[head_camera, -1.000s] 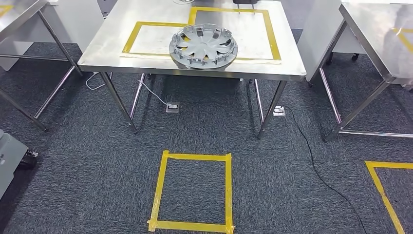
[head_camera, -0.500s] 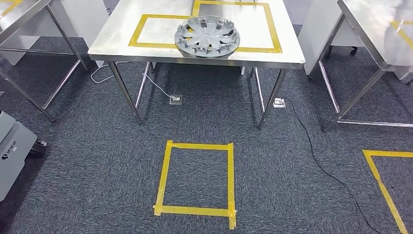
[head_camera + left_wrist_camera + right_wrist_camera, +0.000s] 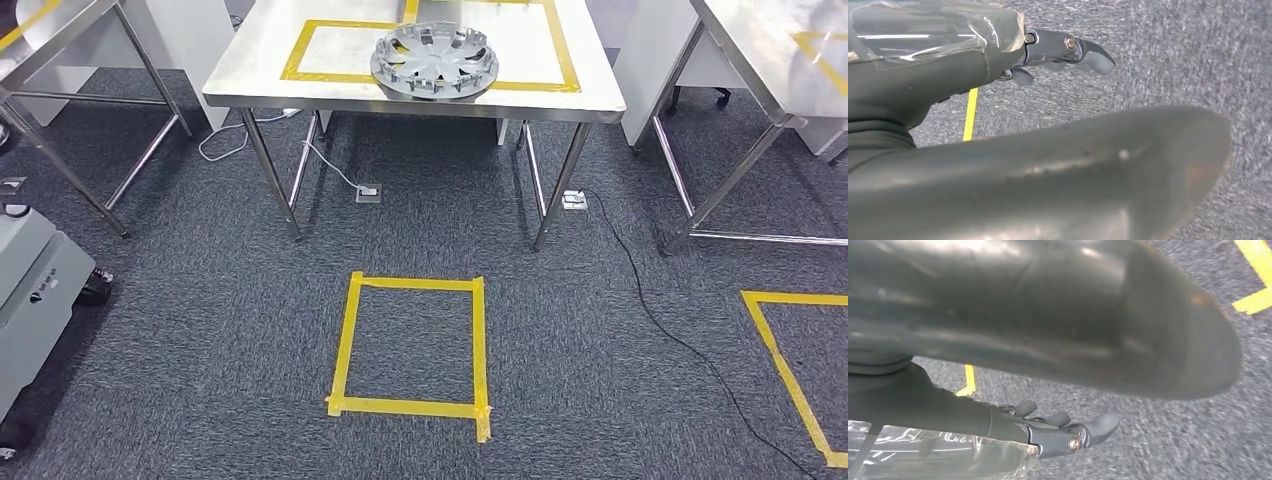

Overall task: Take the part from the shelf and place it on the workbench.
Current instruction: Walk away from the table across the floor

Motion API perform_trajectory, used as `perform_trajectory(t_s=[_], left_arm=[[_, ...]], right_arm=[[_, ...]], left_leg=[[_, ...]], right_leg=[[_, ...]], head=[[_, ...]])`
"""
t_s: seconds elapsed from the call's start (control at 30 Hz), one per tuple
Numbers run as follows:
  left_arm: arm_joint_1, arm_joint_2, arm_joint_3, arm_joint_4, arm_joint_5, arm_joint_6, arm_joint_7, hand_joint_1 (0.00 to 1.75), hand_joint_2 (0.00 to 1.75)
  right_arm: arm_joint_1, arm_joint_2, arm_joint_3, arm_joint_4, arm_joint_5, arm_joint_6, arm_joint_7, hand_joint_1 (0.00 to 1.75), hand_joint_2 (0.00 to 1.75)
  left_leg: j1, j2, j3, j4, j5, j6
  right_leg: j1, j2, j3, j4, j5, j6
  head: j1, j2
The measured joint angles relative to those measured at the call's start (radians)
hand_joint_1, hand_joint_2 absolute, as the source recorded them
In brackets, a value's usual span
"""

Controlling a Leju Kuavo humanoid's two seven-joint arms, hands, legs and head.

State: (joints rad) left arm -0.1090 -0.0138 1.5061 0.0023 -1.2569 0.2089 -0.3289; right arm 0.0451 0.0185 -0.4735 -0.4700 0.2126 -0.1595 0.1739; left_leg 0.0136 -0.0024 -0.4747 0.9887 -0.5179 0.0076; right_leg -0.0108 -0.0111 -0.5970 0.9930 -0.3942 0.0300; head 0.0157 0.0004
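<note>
Both hands hung over the dark carpet (image 3: 200,330) holding nothing — the left hand (image 3: 998,150) and the right hand (image 3: 1038,340) each had their fingers apart, dark fingers (image 3: 1088,52) reaching out past the thick thumb. Ahead, the part (image 3: 434,60) — a round grey wheel cover — lay flat near the front edge of the steel workbench (image 3: 240,85), hollow side and rim clips up, straddling the yellow tape outline (image 3: 330,76); being round, it had no long axis. Closer on the floor was a yellow tape square (image 3: 345,340).
</note>
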Motion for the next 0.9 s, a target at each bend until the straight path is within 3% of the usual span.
perform_trajectory(t_s=[0.07,0.1,0.17,0.2,0.23,0.27,0.33,0.37,0.4,0.43,0.5,0.53,0.57,0.6,0.67,0.7,0.73,0.77,0.8,0.83,0.9], left_arm=[[-0.003,0.000,0.000,0.000,0.000,0.000,0.000,0.00,0.00],[-0.004,0.000,0.000,0.000,-0.001,0.001,0.000,0.00,0.00],[-0.006,0.001,0.000,0.000,-0.002,0.001,0.000,0.00,0.00],[-0.006,0.001,0.000,0.000,-0.003,0.000,0.000,0.00,0.00],[-0.006,0.002,0.000,0.000,-0.006,0.000,0.000,0.00,0.00],[-0.006,0.002,0.000,0.000,-0.009,-0.001,0.000,0.00,0.00],[-0.006,0.001,0.000,0.000,-0.014,-0.003,0.000,0.00,0.00],[-0.007,0.001,0.000,0.000,-0.015,-0.004,0.000,0.00,0.00],[-0.008,0.001,0.000,0.000,-0.017,-0.005,0.000,0.00,0.00],[-0.008,0.001,0.000,0.000,-0.018,-0.005,0.000,0.00,0.00],[-0.009,0.002,0.000,0.000,-0.020,-0.005,0.000,0.00,0.00],[-0.009,0.002,0.000,0.000,-0.021,-0.005,0.000,0.00,0.00],[-0.008,0.002,0.000,0.000,-0.022,-0.005,0.000,0.00,0.00],[-0.007,0.003,0.000,0.000,-0.022,-0.005,0.000,0.00,0.00],[-0.007,0.003,0.000,0.000,-0.025,-0.005,0.000,0.00,0.00],[-0.008,0.004,0.000,0.000,-0.027,-0.005,0.001,0.00,0.00],[-0.008,0.004,0.000,0.000,-0.029,-0.005,0.001,0.00,0.00],[-0.008,0.004,0.000,0.000,-0.031,-0.006,0.002,0.00,0.00],[-0.009,0.004,0.000,0.000,-0.032,-0.007,0.003,0.00,0.00],[-0.010,0.004,0.000,0.000,-0.032,-0.007,0.004,0.00,0.00],[-0.013,0.006,0.000,0.000,-0.033,-0.010,0.006,0.00,0.00]], right_arm=[[0.003,0.000,-0.002,0.006,0.000,0.000,-0.002,0.00,0.00],[0.004,0.000,-0.003,0.008,0.000,0.000,-0.002,0.00,0.00],[0.004,0.000,-0.004,0.011,-0.001,0.000,-0.003,0.00,0.00],[0.004,0.000,-0.005,0.012,-0.001,0.000,-0.003,0.00,0.00],[0.005,-0.001,-0.005,0.014,-0.002,0.000,-0.003,0.00,0.00],[0.005,-0.001,-0.005,0.015,-0.003,0.000,-0.003,0.00,0.00],[0.004,-0.003,-0.006,0.018,-0.005,0.000,-0.004,0.00,0.00],[0.003,-0.004,-0.007,0.019,-0.006,0.000,-0.004,0.00,0.00],[0.002,-0.005,-0.007,0.020,-0.006,0.000,-0.006,0.00,0.00],[0.001,-0.005,-0.008,0.020,-0.007,0.000,-0.007,0.00,0.00],[0.002,-0.005,-0.010,0.023,-0.007,0.000,-0.012,0.00,0.00],[0.002,-0.005,-0.012,0.025,-0.007,0.000,-0.014,0.00,0.00],[0.002,-0.005,-0.013,0.026,-0.008,0.000,-0.016,0.00,0.00],[0.002,-0.005,-0.014,0.027,-0.008,0.000,-0.017,0.00,0.00],[0.001,-0.005,-0.015,0.028,-0.007,0.000,-0.018,0.00,0.00],[0.001,-0.005,-0.015,0.029,-0.007,0.000,-0.019,0.00,0.00],[0.001,-0.005,-0.017,0.029,-0.007,0.000,-0.019,0.00,0.00],[0.001,-0.005,-0.018,0.030,-0.007,0.000,-0.019,0.00,0.00],[0.001,-0.005,-0.020,0.030,-0.007,0.000,-0.019,0.00,0.00],[0.001,-0.004,-0.021,0.031,-0.006,0.000,-0.019,0.00,0.00],[0.001,-0.002,-0.022,0.031,-0.006,0.000,-0.020,0.00,0.00]], left_leg=[[-0.001,0.005,-0.022,-0.005,0.024,0.024],[-0.002,0.006,-0.037,-0.007,0.038,0.033],[-0.007,0.007,-0.068,-0.006,0.065,0.039],[-0.008,0.008,-0.085,-0.005,0.079,0.039],[-0.009,0.009,-0.102,-0.004,0.093,0.038],[-0.010,0.009,-0.119,-0.002,0.105,0.037],[-0.010,0.009,-0.147,0.001,0.128,0.031],[-0.011,0.009,-0.157,0.004,0.138,0.026],[-0.012,0.009,-0.162,0.004,0.148,0.021],[-0.013,0.009,-0.165,0.004,0.158,0.015],[-0.011,0.009,-0.169,0.000,0.176,0.003],[-0.009,0.007,-0.174,0.004,0.170,-0.003],[-0.006,0.006,-0.182,0.020,0.145,-0.009],[-0.004,0.005,-0.193,0.055,0.100,-0.014],[-0.003,0.004,-0.218,0.180,-0.011,-0.023],[-0.003,0.004,-0.226,0.247,-0.041,-0.026],[-0.002,0.004,-0.224,0.293,-0.046,-0.026],[-0.002,0.004,-0.206,0.304,-0.028,-0.025],[-0.003,0.004,-0.170,0.277,0.000,-0.022],[-0.003,0.003,-0.117,0.216,0.021,-0.017],[-0.008,0.001,-0.006,0.061,0.011,-0.003]], right_leg=[[-0.003,0.003,-0.022,0.040,-0.043,-0.003],[-0.005,0.005,-0.040,0.089,-0.089,-0.010],[-0.004,0.006,-0.075,0.219,-0.178,-0.017],[-0.005,0.007,-0.081,0.276,-0.199,-0.012],[-0.005,0.007,-0.074,0.304,-0.197,-0.003],[-0.006,0.007,-0.048,0.296,-0.178,0.008],[-0.006,0.007,0.053,0.171,-0.138,0.018],[-0.005,0.007,0.111,0.081,-0.138,0.015],[-0.003,0.008,0.150,0.014,-0.144,0.008],[0.000,0.009,0.172,-0.030,-0.154,0.000],[0.002,0.009,0.165,-0.043,-0.149,-0.014],[0.001,0.008,0.157,-0.042,-0.140,-0.022],[-0.001,0.007,0.146,-0.042,-0.129,-0.032],[-0.003,0.005,0.134,-0.042,-0.116,-0.039],[-0.002,0.004,0.107,-0.041,-0.092,-0.045],[-0.001,0.004,0.092,-0.039,-0.080,-0.044],[0.000,0.004,0.078,-0.037,-0.069,-0.043],[0.001,0.005,0.065,-0.034,-0.058,-0.042],[0.002,0.005,0.051,-0.030,-0.049,-0.040],[0.003,0.005,0.040,-0.026,-0.041,-0.037],[0.007,0.006,0.024,-0.020,-0.027,-0.030]], head=[[0.002,0.000],[0.003,0.000],[0.004,0.000],[0.004,0.000],[0.004,0.000],[0.004,0.000],[0.004,0.000],[0.004,0.000],[0.003,0.000],[0.002,0.000],[0.002,0.000],[0.002,0.000],[0.000,0.000],[-0.001,0.000],[-0.004,0.000],[-0.005,0.000],[-0.005,0.000],[-0.005,0.000],[-0.005,0.000],[-0.005,0.000],[-0.004,0.000]])
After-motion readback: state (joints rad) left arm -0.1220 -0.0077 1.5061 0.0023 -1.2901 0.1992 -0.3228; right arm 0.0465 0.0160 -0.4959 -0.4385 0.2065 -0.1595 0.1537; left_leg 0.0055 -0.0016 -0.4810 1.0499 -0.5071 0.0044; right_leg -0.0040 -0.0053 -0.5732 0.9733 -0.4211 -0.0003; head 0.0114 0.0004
